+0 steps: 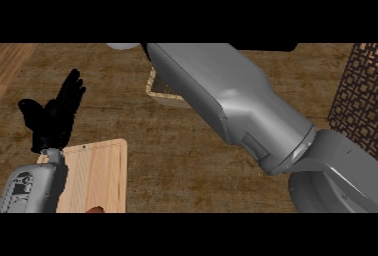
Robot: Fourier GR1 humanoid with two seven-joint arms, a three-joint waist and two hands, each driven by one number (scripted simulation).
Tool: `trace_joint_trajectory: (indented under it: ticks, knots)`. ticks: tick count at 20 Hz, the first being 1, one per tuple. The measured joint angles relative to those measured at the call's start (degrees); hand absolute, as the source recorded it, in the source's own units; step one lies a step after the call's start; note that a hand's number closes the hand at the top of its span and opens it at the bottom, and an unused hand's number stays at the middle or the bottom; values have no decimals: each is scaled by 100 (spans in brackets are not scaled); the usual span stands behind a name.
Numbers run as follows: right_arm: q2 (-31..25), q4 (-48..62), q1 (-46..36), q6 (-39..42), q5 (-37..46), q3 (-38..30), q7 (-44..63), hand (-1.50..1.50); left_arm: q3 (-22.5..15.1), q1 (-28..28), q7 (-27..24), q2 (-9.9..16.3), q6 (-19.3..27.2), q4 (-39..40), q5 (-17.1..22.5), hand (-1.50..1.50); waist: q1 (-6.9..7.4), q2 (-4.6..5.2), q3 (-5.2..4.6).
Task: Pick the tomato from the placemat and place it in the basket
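Resting at the left edge, left hand (53, 117) spread, fingers up — basket (164, 89) beyond, right hand hidden.

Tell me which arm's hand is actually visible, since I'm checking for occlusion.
The left hand, black, open with fingers up at the view's left above the wooden board. The right forearm stretches toward the basket, its hand out of view.

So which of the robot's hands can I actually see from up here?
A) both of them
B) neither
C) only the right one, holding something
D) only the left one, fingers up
D: the left hand shows at the view's left with straight fingers pointing up, beside the wooden board; the right forearm runs up across the basket and out of the top, so its hand is out of sight.
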Motion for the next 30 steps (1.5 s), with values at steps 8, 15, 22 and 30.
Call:
trace_joint_trajectory:
  ticks: [8, 15, 22, 30]
  knots:
    - [3, 171, 259, -126, 198, -13, -219, 150, 9, 126, -56, -11, -28, -64, 17, 0, 9, 1, 1]
    - [2, 270, 375, -39, 408, 35, -216, 150, -7, 124, -81, -49, -9, -36, -6, 0, 23, 8, 2]
    - [1, 375, 530, 104, 521, -2, -329, 150, -38, 203, -144, -97, 21, -87, -45, 0, 40, 11, 2]
    - [-3, 371, 657, 347, 511, -139, -345, 150, -2, 40, -118, -50, -35, 31, -17, 0, 55, 15, 1]
